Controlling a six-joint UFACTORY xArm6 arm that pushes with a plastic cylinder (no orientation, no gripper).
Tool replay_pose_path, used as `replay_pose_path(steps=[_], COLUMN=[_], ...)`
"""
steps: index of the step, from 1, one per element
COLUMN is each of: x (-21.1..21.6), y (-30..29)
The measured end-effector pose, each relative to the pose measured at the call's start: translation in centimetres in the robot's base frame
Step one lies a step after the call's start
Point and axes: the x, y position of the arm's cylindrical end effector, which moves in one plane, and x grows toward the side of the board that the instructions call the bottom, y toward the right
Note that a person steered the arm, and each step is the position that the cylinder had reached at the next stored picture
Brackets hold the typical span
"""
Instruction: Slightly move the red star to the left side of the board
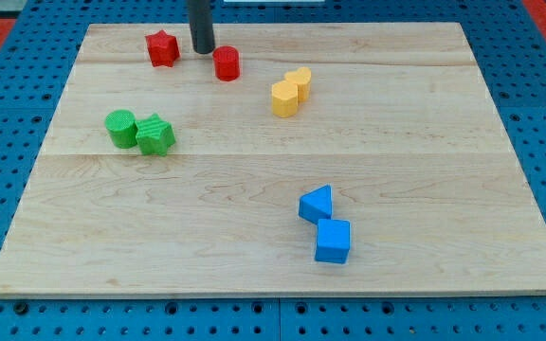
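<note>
No fingers, just rod: my tip (203,51) sits right of red star (162,48), near it; leftward push lined up.

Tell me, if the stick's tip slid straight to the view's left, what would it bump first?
Probably the red star. My tip sits just to its right, between it and the red cylinder, with nothing else between them.
</note>
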Motion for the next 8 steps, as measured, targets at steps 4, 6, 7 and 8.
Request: replay_pose_path(steps=[4, 6, 7, 8], x=[-3.9, -3.9, -5.0, -4.3], y=[4.8, 4.3, 2.8, -6.6])
